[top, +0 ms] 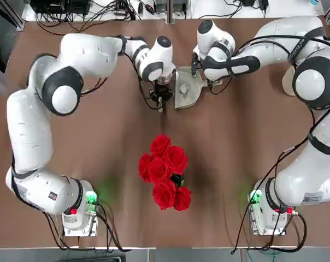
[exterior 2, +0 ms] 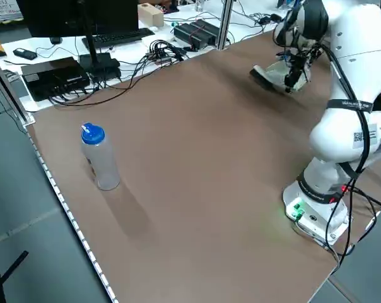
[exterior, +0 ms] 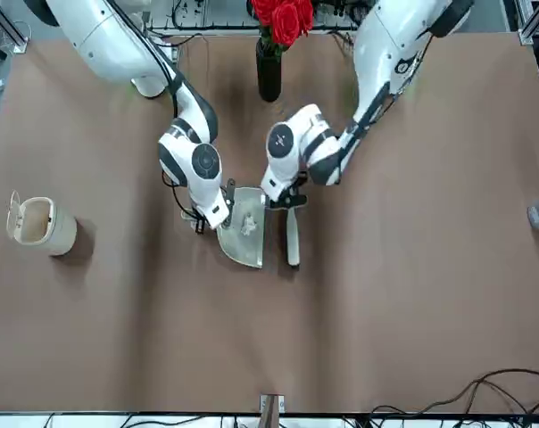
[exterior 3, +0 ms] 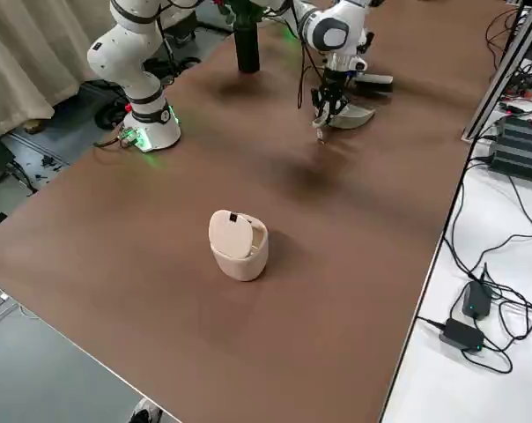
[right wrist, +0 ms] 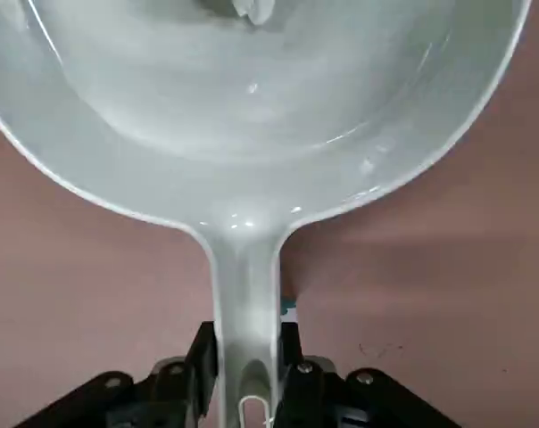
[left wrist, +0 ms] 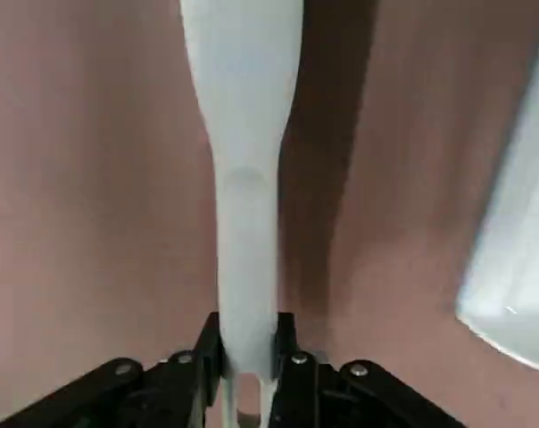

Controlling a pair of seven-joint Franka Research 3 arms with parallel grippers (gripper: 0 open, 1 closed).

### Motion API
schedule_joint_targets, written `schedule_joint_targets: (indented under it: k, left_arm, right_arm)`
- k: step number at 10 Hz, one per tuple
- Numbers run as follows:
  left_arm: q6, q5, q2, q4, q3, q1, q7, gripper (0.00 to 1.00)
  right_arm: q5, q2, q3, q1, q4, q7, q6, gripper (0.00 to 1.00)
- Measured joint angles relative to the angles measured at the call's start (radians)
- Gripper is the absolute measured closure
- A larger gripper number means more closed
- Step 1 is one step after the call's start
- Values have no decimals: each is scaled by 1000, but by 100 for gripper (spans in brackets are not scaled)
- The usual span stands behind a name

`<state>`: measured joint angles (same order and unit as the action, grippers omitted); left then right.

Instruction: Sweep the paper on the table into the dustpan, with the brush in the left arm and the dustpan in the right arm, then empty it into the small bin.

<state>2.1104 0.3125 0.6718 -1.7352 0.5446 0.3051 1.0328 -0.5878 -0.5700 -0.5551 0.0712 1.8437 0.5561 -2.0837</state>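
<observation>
The left gripper (left wrist: 245,361) clamps the brush (exterior: 292,239) beside the dustpan (exterior: 244,228) – clamped by the right gripper (right wrist: 247,374) – with the paper (exterior: 249,223) in plain view inside.

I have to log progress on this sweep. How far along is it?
Done: the tiny crumpled white paper ball already lies in the pale grey-green plastic dustpan.

In hand: the right gripper is shut on the dustpan's handle; the left gripper is shut on the slim cream hand brush, beside the scoop.

Left: emptying it into the small beige bin, standing apart.

No legible text on anything
</observation>
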Motion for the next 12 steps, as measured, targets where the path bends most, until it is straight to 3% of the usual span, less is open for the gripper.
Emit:
schedule_joint_targets:
  k: [2,5,6,7,9,12]
  left_arm:
    - [-64,1,-29,-20,153,-252,-100,73]
    - [-295,2,-85,-31,491,-730,-274,73]
    - [-354,3,-94,-51,576,-875,-339,73]
    - [-401,5,-96,-78,635,-1000,-406,73]
    - [-470,20,-98,-127,686,-1184,-532,73]
    - [-527,51,-112,-186,710,-1349,-619,73]
  right_arm:
    - [0,-2,-2,-24,0,54,-47,67]
    - [0,-5,-8,-60,0,144,-97,67]
    - [14,-5,-10,-72,0,169,-102,67]
    - [52,-5,-13,-82,-2,202,-103,67]
    - [154,2,-13,-103,-16,272,-102,67]
    - [275,87,2,-129,-34,296,-40,67]
